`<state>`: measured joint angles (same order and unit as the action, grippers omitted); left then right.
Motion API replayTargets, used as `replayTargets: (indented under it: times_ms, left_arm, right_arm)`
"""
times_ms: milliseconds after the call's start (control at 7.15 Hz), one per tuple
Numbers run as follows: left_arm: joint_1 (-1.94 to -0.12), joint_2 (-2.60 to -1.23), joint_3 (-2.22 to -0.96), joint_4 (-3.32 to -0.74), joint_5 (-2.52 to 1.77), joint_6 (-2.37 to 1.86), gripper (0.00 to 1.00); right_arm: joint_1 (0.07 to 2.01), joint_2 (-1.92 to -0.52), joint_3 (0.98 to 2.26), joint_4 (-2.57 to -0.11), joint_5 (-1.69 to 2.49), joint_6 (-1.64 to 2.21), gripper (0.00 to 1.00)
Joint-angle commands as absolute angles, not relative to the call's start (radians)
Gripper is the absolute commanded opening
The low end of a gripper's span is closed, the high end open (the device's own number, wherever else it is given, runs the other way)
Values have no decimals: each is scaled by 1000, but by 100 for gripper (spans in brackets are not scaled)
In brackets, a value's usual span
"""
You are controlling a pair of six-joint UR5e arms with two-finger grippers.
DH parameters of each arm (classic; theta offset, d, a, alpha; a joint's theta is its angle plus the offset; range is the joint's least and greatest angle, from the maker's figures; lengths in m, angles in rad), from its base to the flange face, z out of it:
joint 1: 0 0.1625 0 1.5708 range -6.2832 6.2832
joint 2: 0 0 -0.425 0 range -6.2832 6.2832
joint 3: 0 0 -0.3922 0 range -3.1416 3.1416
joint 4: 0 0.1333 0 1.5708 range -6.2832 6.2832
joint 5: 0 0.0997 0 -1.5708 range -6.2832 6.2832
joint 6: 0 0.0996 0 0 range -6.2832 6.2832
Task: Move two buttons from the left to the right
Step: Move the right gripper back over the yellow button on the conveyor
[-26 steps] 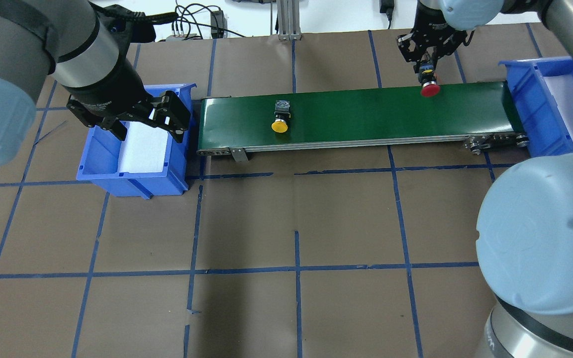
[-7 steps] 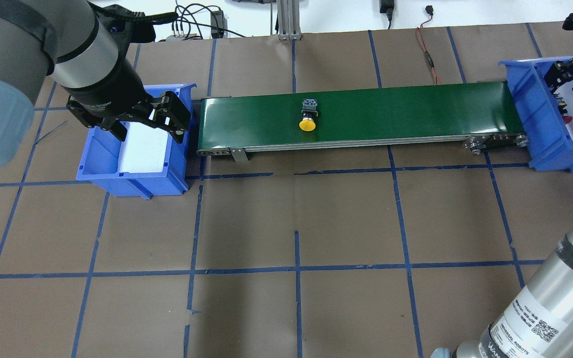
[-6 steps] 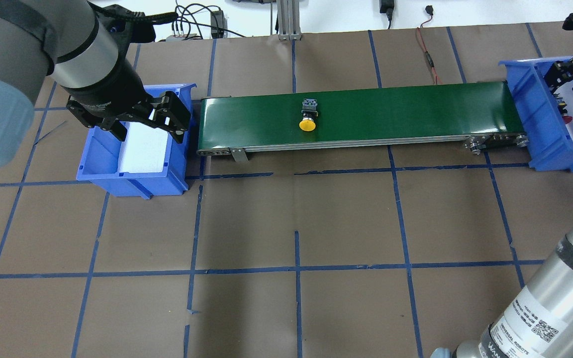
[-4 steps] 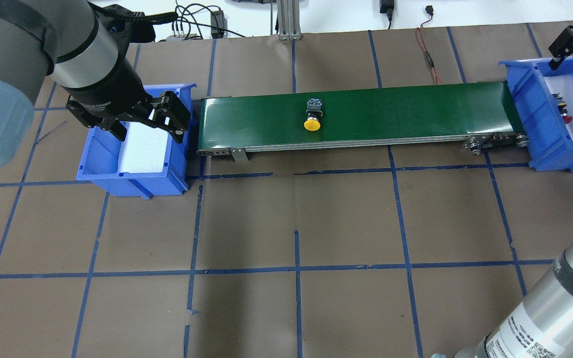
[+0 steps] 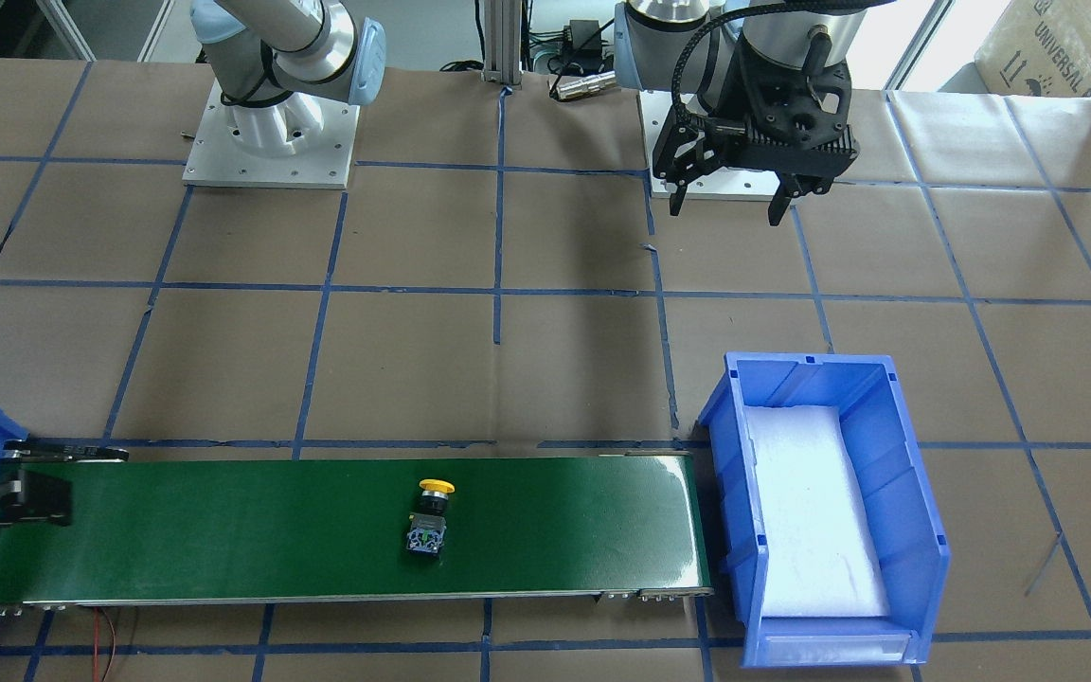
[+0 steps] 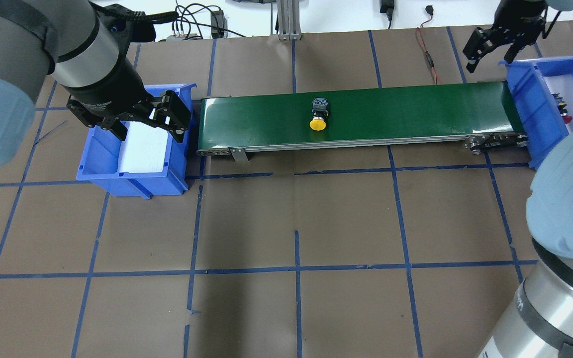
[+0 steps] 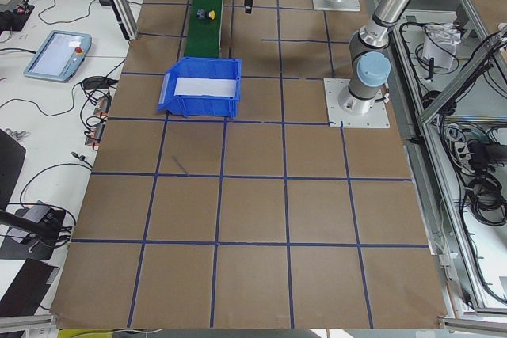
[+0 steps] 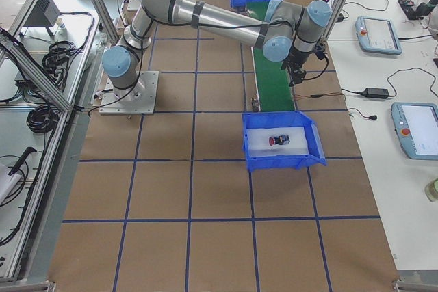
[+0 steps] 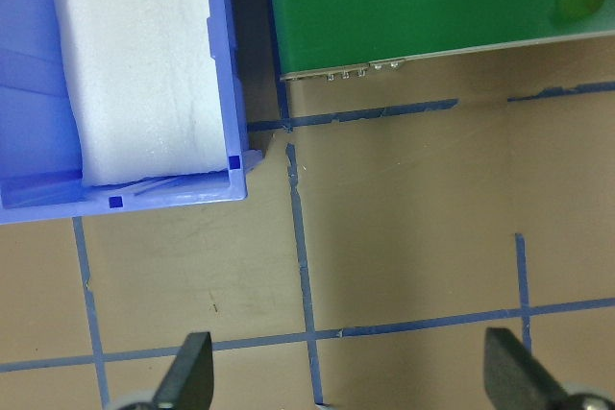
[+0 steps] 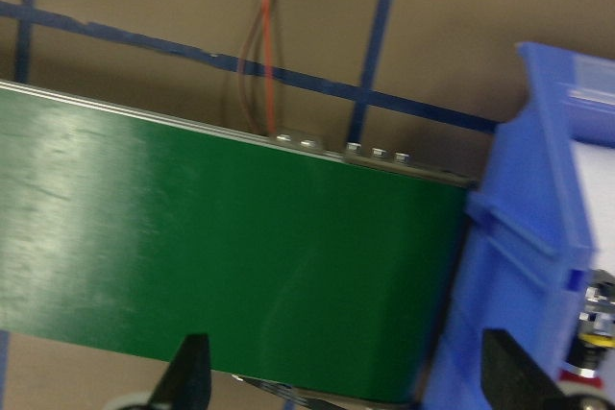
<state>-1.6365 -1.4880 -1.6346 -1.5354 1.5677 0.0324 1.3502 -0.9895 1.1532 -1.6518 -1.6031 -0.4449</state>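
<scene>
Green conveyor belt (image 6: 406,107) carries the yellow button (image 6: 318,115). It lies on its side, roughly midway between the two grippers and touched by neither. Right gripper (image 6: 490,55): fingers spread apart, nothing held, positioned over the belt's far end, just beside the right blue bin (image 6: 525,104). Red button (image 8: 279,140) lies on white foam inside that bin, just outboard of this gripper. Left gripper (image 6: 148,130): fingers spread apart, nothing held, high by the left blue bin (image 6: 132,181).
</scene>
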Motion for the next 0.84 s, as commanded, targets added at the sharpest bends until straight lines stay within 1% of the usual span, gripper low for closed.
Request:
replayTargets:
  times_ms: [0,280,420,700]
  left_arm:
    - [-1637,-1485,-1635,-1535,1568,32,100]
    - [-1635,-1485,-1635,-1536,1568,32,100]
    - [-1635,-1485,-1635,-1536,1568,34,100]
    - [-1634,-1483,-1635,-1536,1568,34,100]
  right_arm:
    - [1524,-982,1184,-1731,-1601,-223,100]
    - [1575,-954,1209,-1779,-1598,-108,100]
    - [1583,-957,1247,-1789,-1570,-65,100]
    - [1621,-939,1272,-1883,-1569,14,100]
